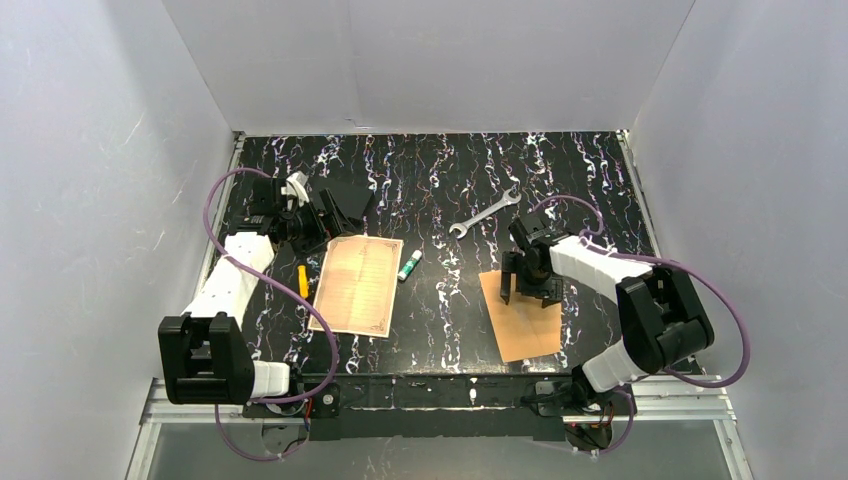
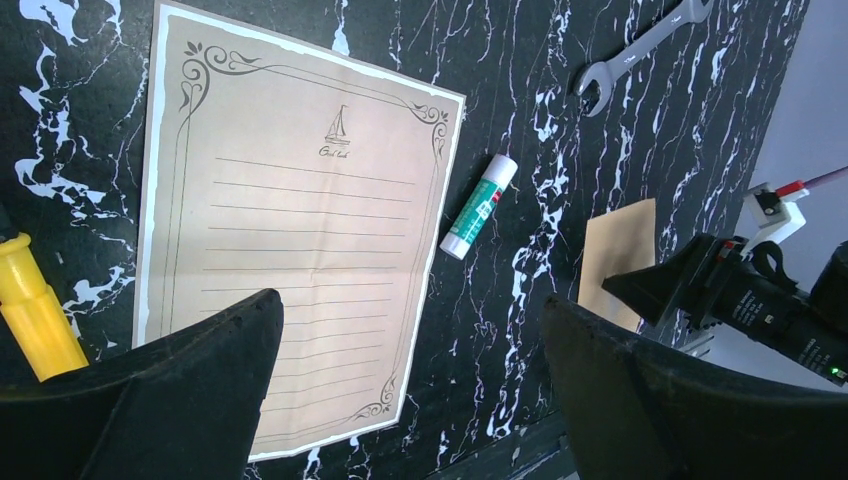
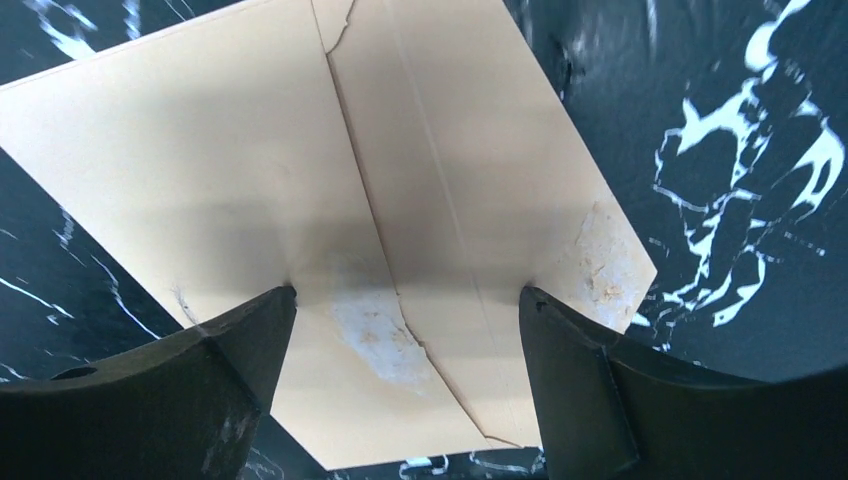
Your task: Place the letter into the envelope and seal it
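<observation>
The letter (image 1: 355, 284), a cream sheet with an ornate dark border, lies flat on the black marbled table, left of centre. It fills the left wrist view as letter (image 2: 290, 230). My left gripper (image 1: 348, 204) hovers open above its far edge, and between the fingers of the left gripper (image 2: 412, 310) there is nothing. The orange-brown envelope (image 1: 520, 316) lies flat at the right, flap side up, and shows close up as envelope (image 3: 400, 180). My right gripper (image 1: 525, 294) stands open over its far end. Both fingertips of the right gripper (image 3: 405, 298) are down at the paper.
A green-and-white glue stick (image 1: 410, 265) lies just right of the letter, seen also as glue stick (image 2: 480, 205). A steel wrench (image 1: 485, 212) lies farther back. A yellow tool (image 1: 303, 281) rests left of the letter. White walls close in three sides.
</observation>
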You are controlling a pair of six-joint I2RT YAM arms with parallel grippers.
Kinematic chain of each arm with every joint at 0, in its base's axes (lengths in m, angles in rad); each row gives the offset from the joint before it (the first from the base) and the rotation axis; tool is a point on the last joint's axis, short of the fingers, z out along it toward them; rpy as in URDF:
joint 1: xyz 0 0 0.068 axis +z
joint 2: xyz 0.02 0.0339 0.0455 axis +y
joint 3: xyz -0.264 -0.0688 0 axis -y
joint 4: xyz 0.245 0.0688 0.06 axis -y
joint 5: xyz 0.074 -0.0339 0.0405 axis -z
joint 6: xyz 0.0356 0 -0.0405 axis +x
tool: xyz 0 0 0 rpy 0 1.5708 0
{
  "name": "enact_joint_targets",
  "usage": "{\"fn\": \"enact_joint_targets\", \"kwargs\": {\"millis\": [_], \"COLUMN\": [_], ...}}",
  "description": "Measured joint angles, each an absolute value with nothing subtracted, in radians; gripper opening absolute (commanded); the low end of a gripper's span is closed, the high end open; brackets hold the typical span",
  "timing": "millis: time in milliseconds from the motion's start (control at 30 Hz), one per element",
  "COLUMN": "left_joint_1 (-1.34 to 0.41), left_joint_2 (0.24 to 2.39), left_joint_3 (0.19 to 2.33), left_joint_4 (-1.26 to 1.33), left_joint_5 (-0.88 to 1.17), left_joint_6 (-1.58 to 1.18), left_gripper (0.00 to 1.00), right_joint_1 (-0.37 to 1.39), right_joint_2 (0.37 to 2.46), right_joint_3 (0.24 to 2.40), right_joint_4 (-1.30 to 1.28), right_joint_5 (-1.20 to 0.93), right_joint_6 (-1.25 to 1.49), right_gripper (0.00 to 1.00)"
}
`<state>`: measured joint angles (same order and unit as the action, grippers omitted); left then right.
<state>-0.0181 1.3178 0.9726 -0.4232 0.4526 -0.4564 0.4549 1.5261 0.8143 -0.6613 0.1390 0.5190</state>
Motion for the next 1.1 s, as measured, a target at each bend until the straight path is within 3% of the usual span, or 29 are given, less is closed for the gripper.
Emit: {"fn": "enact_joint_targets", "kwargs": {"millis": [233,500,900,1100], "left_joint_1": [-0.018,-0.018,-0.018,-0.018], "left_joint_2": [1.318,1.317,1.265,1.252], "left_joint_3": [0.973,0.973,0.973,0.972], "left_joint_4": [-0.439,-0.451,-0.473,-0.473], "left_joint_5": [0.450,0.445,0.413,0.403], "left_joint_6": [-0.446,-0.445,-0.434,-0.433], "left_gripper": [0.98,0.98,0.98,0.98], "right_joint_1": [0.456,0.445,0.444,0.417], "right_joint_2": [1.506,1.711,1.670,1.560], "right_joint_3": [0.789,0.952,1.092,1.183], "right_joint_4": [-0.416,-0.141,-0.371,-0.449], "right_joint_5": [0.222,0.321,0.287,0.294], "right_joint_6": [0.526,0.574,0.614,0.590], "right_gripper": [0.91,0.86,0.86,0.69]}}
